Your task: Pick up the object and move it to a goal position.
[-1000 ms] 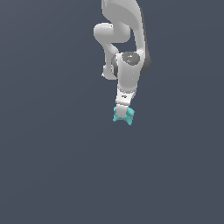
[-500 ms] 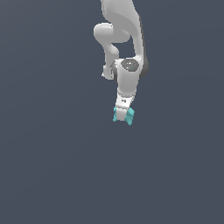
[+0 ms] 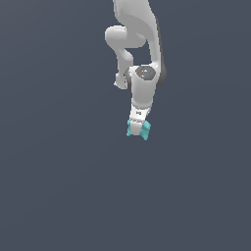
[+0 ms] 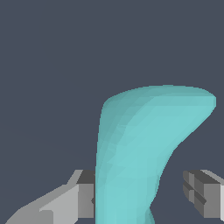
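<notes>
- Single white arm (image 3: 139, 54) comes down from the top of the exterior view, wrist pointing down, pincer (image 3: 138, 128) at its low end.
- Turquoise piece (image 3: 138, 129) sits right at the pincer tips in the exterior view; two turquoise lobes stick out either side of the white hand, one toward that view's left, one toward its right.
- Fingers themselves are too small to pick out in the exterior view; the piece covers most of the tip area.
- Wrist view: pincer (image 4: 144, 194) with the same turquoise piece (image 4: 140, 153) filling the space between the two grey fingers.
- One finger (image 4: 81, 197) is flush against the side of the piece, touching it.
- Other finger (image 4: 203, 194) stands apart from the piece, with a visible strip of dark background between its pad and the turquoise surface.
- Piece runs up from between the fingers and widens into a broad curved lobe that bends over toward the side of the apart finger.
- Pincer state: jaws spread wide, contact on one side only in the wrist view. Cannot tell from these pictures whether it is actually clamping the piece; contact lower down is out of the frame.
- Surroundings: flat dark blue-grey background (image 3: 59, 186) all round in both views. No shadow or edge to show whether the piece rests on a surface or hangs clear of one; cannot tell.
</notes>
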### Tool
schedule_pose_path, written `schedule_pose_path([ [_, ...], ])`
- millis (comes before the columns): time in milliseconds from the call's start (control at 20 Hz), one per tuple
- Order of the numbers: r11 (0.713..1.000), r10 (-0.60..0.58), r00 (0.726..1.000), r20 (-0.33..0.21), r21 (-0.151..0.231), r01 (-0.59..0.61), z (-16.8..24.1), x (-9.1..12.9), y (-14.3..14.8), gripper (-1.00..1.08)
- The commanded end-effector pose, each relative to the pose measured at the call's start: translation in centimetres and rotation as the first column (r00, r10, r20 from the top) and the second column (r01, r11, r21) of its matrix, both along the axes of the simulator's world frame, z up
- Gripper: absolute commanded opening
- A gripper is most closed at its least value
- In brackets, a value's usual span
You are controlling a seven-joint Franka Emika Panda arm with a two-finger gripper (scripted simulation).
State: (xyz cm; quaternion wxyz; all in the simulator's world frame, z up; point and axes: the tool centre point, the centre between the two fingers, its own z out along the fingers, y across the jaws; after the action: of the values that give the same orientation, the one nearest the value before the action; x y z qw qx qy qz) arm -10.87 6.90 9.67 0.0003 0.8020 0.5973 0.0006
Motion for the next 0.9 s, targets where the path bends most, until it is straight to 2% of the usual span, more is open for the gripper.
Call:
schedule_pose_path([
  [0,1.000,0.000,1.000,0.000,0.000,0.000,0.1,0.1,0.0,-1.00],
  [400,1.000,0.000,1.000,0.000,0.001,0.000,1.8,1.7,0.6,-1.00],
  [850,1.000,0.000,1.000,-0.001,0.002,0.000,6.2,5.8,2.2,-1.00],
])
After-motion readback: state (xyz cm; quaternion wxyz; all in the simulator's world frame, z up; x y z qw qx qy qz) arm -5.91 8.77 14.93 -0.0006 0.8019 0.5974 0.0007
